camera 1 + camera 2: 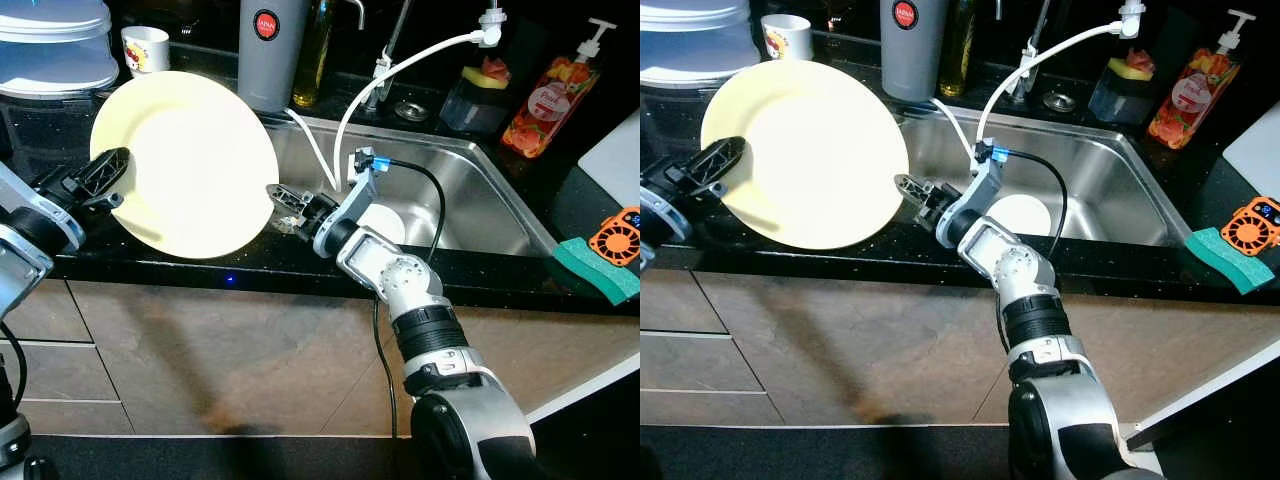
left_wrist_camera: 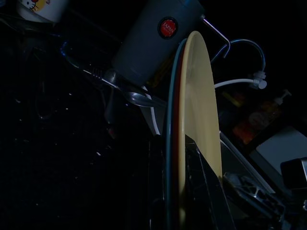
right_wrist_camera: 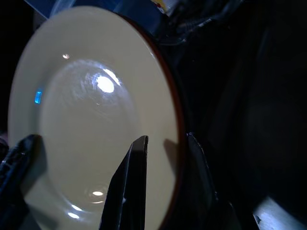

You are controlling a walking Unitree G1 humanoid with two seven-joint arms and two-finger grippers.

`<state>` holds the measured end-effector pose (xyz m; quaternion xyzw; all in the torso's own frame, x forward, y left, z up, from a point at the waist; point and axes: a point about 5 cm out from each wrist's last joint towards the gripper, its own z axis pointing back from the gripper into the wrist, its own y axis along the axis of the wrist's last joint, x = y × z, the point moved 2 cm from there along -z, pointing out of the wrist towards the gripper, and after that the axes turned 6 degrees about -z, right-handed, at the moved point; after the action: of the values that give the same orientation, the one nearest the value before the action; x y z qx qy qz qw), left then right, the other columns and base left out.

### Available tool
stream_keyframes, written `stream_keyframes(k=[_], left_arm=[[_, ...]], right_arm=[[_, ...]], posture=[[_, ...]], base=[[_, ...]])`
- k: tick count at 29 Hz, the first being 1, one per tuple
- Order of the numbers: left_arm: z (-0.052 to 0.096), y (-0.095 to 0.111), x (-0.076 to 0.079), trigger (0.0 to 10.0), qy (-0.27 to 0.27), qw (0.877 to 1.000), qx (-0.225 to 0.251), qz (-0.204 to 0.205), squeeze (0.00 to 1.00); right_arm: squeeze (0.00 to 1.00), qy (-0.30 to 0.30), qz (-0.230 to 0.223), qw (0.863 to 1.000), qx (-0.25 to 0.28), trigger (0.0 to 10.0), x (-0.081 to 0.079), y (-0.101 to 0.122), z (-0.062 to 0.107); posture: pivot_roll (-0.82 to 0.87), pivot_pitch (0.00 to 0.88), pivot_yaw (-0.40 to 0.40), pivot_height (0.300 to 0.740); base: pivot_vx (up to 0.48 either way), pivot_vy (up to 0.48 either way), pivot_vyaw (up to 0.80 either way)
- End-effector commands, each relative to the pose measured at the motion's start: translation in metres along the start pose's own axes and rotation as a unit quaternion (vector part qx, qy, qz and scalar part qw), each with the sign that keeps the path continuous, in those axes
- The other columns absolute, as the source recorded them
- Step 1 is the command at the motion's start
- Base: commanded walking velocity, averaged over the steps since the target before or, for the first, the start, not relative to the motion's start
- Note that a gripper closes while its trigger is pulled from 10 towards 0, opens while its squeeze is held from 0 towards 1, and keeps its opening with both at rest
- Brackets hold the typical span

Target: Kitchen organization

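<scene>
Left eye view puts a large pale yellow plate [image 1: 185, 165] nearest, held tilted on edge above the black speckled surface [image 1: 150, 262] in front of the sink. The left end effector [image 1: 98, 180] is clamped on the plate's left rim, one black finger lying across its face. The right end effector [image 1: 285, 203] meets the opposite rim; in the right wrist view its fingers [image 3: 127, 187] straddle the plate's edge, one on the face and one behind, not yet closed on it. Just beyond that gripper lies the stainless sink [image 1: 470, 200], with a small white dish [image 1: 385, 222] inside and a white hose [image 1: 400, 65] arching over it. A green sponge [image 1: 597, 270] and an orange gadget [image 1: 618, 236] sit on the surface to the right. Farther back stand a grey thermos [image 1: 270, 50], an oil bottle [image 1: 313, 55], a cartoon mug [image 1: 144, 50], stacked lidded containers [image 1: 55, 45] and an orange soap dispenser [image 1: 545, 100].
</scene>
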<state>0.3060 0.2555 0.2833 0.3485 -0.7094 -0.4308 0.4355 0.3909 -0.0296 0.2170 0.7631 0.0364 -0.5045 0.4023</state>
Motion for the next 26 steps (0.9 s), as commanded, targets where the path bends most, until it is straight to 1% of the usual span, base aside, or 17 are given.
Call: stream_keyframes(k=[1, 5, 7, 11, 13, 14, 17, 19, 20, 21, 22, 23, 26], left_arm=[[-0.002, 0.001, 0.008, 10.0, -0.020, 1.000, 0.005, -0.004, 0.00], [-0.002, 0.000, 0.007, 10.0, -0.018, 1.000, 0.003, -0.005, 0.00], [-0.002, -0.001, 0.007, 10.0, -0.017, 1.000, 0.002, -0.004, 0.00], [-0.003, -0.002, 0.006, 10.0, -0.017, 1.000, 0.001, -0.002, 0.00], [-0.003, -0.002, 0.007, 10.0, -0.017, 1.000, 0.000, -0.002, 0.00], [-0.004, -0.003, 0.007, 10.0, -0.018, 1.000, 0.000, 0.003, 0.00], [-0.004, -0.005, 0.007, 10.0, -0.019, 1.000, -0.001, 0.006, 0.00], [-0.005, -0.008, 0.009, 10.0, -0.023, 1.000, -0.004, 0.011, 0.00], [-0.006, -0.010, 0.010, 10.0, -0.024, 1.000, -0.006, 0.014, 0.00], [-0.006, -0.010, 0.010, 10.0, -0.024, 1.000, -0.006, 0.014, 0.00], [-0.007, -0.012, 0.012, 10.0, -0.027, 0.999, -0.005, 0.025, 0.00], [-0.008, -0.015, 0.014, 10.0, -0.030, 0.999, -0.007, 0.030, 0.00], [-0.012, -0.022, 0.020, 10.0, -0.036, 0.998, -0.008, 0.044, 0.00]], right_arm=[[0.00, 0.028, 0.003, 1.000, 0.011, 10.0, -0.009, 0.008, 0.002], [0.00, 0.037, 0.005, 0.999, 0.014, 10.0, -0.012, 0.010, 0.002], [0.00, 0.062, 0.003, 0.998, 0.017, 10.0, -0.019, 0.012, 0.004], [0.00, 0.082, 0.006, 0.997, 0.011, 10.0, -0.025, 0.011, 0.005], [0.00, 0.099, 0.006, 0.995, 0.003, 10.0, -0.030, 0.008, 0.006], [0.00, 0.120, 0.003, 0.993, -0.006, 10.0, -0.035, 0.004, 0.007], [0.00, 0.135, 0.001, 0.991, -0.013, 10.0, -0.039, -0.001, 0.008], [0.00, 0.152, -0.001, 0.988, -0.033, 10.0, -0.044, -0.013, 0.008], [0.00, 0.150, -0.004, 0.988, -0.045, 4.7, -0.044, -0.020, 0.007], [0.00, 0.150, -0.004, 0.988, -0.045, 4.7, -0.044, -0.020, 0.007], [0.00, 0.144, -0.007, 0.988, -0.056, 4.2, -0.042, -0.027, 0.005], [0.00, 0.136, -0.010, 0.989, -0.064, 0.0, -0.040, -0.032, 0.003], [0.00, 0.126, -0.032, 0.989, -0.068, 0.0, -0.037, -0.038, -0.001]], posture=[[0.24, 0.041, -0.158, 0.740], [0.24, 0.042, -0.158, 0.740], [0.23, 0.042, -0.157, 0.740], [0.23, 0.044, -0.156, 0.740], [0.23, 0.046, -0.155, 0.740], [0.23, 0.046, -0.155, 0.740], [0.23, 0.046, -0.155, 0.740], [0.23, 0.046, -0.155, 0.740], [0.23, 0.046, -0.155, 0.740], [0.23, 0.046, -0.155, 0.740], [0.24, 0.047, -0.155, 0.740], [0.24, 0.047, -0.155, 0.740], [0.24, 0.048, -0.157, 0.740]], base=[[0.000, 0.000, 0.00], [0.000, 0.000, 0.00], [0.000, 0.000, 0.00], [0.000, 0.000, 0.00], [0.000, 0.000, 0.00], [0.000, 0.000, 0.00], [0.000, 0.000, 0.00], [0.000, 0.000, 0.00], [0.000, 0.000, 0.00], [0.000, 0.000, 0.00], [0.000, 0.000, 0.00], [0.000, 0.000, 0.00], [0.000, 0.000, 0.00]])
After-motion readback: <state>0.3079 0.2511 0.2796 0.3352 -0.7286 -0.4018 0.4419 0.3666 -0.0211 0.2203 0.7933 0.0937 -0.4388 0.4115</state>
